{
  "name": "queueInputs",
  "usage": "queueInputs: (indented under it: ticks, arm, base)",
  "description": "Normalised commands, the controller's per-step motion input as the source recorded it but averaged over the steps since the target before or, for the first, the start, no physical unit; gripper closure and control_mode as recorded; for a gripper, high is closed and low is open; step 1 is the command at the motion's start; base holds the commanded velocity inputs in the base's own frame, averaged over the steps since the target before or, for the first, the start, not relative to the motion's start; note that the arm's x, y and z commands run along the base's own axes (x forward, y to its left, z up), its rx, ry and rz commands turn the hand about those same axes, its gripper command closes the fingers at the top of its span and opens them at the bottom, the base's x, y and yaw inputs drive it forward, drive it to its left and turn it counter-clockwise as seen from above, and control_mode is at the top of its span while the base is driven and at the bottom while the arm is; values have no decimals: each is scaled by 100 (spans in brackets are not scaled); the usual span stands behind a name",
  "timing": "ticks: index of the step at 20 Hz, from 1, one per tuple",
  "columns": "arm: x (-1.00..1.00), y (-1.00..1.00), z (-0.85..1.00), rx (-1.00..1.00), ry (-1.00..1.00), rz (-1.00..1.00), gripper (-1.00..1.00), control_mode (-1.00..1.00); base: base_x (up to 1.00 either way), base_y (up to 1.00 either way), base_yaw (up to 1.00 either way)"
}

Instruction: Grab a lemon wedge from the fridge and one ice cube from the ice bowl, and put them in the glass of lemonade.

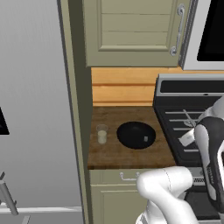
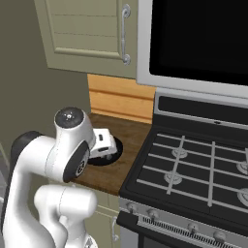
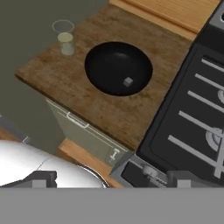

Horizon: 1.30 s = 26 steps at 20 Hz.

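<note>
1. The ice bowl (image 1: pixel 136 134) is taken as the landmark. It is seen resting on a wooden counter (image 1: pixel 118 157), near the counter's middle, round, shallow and black all over.
2. One small pale ice cube (image 3: pixel 127 82) is seen inside the ice bowl (image 3: pixel 118 68), lying on the bowl's floor on the side toward the stove.
3. The glass of lemonade (image 1: pixel 102 134) is seen upright on the counter, near the ice bowl on the side away from the stove and apart from it. Pale yellowish liquid fills its lower part.
4. The stove (image 1: pixel 183 127) with its dark top and grey grates is seen beside the ice bowl on the opposite side from the glass, butted against the counter edge.
5. The fridge (image 1: pixel 35 109) is seen as a plain grey face beyond the glass from the ice bowl, past an olive-green side panel (image 1: pixel 76 109). Its doors are shut as far as is shown, so the lemon wedge cannot be located.
6. An olive-green wall cabinet (image 1: pixel 131 30) is seen above the ice bowl, and a drawer front (image 3: pixel 87 131) with a bar handle below the counter edge nearest the bowl.
7. The gripper (image 3: pixel 111 179) is held above and in front of the ice bowl, on the near side of the counter edge; its finger tips (image 3: pixel 41 178) are spread wide with nothing between them.
</note>
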Motion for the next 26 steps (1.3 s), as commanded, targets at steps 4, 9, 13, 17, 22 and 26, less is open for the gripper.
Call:
queueInputs:
  ticks: [4,9,13,17,22,26]
  arm:
    - [-6,-13,-12,3,-11,0,-100,-100]
    - [5,20,-10,0,-2,-5,-100,-100]
    - [9,48,-16,0,0,-11,-100,-100]
    - [11,29,-11,0,0,-8,-100,-100]
    - [2,10,-6,0,0,-5,-100,-100]
    - [-5,1,-10,0,0,-2,-100,-100]
  base:
    - [0,0,0]
    - [0,0,0]
    - [0,0,0]
    - [0,0,0]
    - [0,0,0]
    - [0,0,0]
